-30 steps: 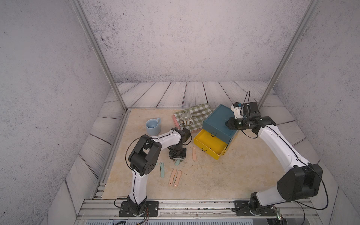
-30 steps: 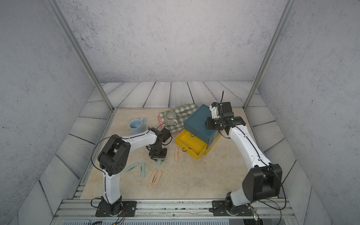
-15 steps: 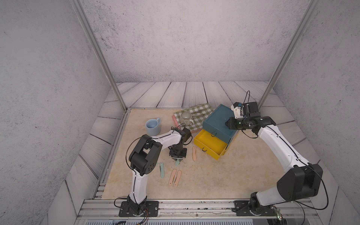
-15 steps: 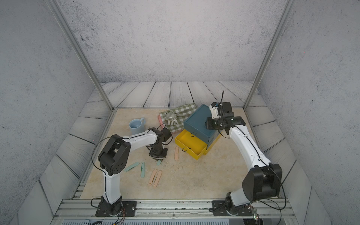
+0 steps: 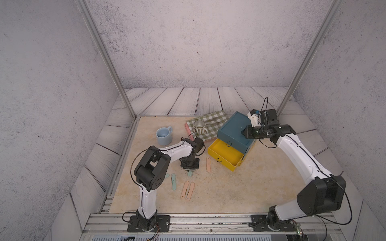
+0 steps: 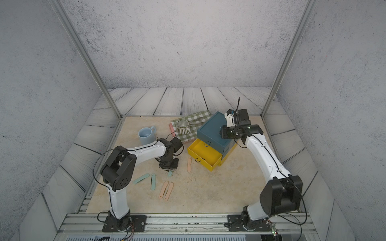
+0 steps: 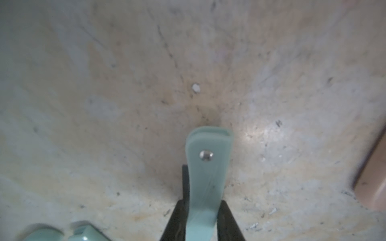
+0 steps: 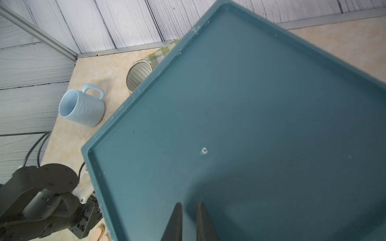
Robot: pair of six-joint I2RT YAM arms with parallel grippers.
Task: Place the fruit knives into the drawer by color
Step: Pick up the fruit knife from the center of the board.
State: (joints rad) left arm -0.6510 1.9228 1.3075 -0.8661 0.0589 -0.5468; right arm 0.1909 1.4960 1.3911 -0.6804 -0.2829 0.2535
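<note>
Between the left gripper's (image 7: 201, 217) dark fingers, the left wrist view shows a mint-green knife (image 7: 206, 173) clamped, only its tip showing in a top view (image 5: 189, 173). Over the drawer's (image 8: 250, 116) teal top, the right gripper (image 8: 189, 210) shows nearly closed and empty in the right wrist view; both top views show the yellow drawer (image 5: 226, 154) pulled open.

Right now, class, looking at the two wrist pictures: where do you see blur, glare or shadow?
Left wrist view: the mint-green knife is fairly sharp, while a peach knife at the frame edge is blurred; a glare patch shines on the tabletop. Right wrist view: the right pincer casts a soft shadow on the teal drawer top.
</note>
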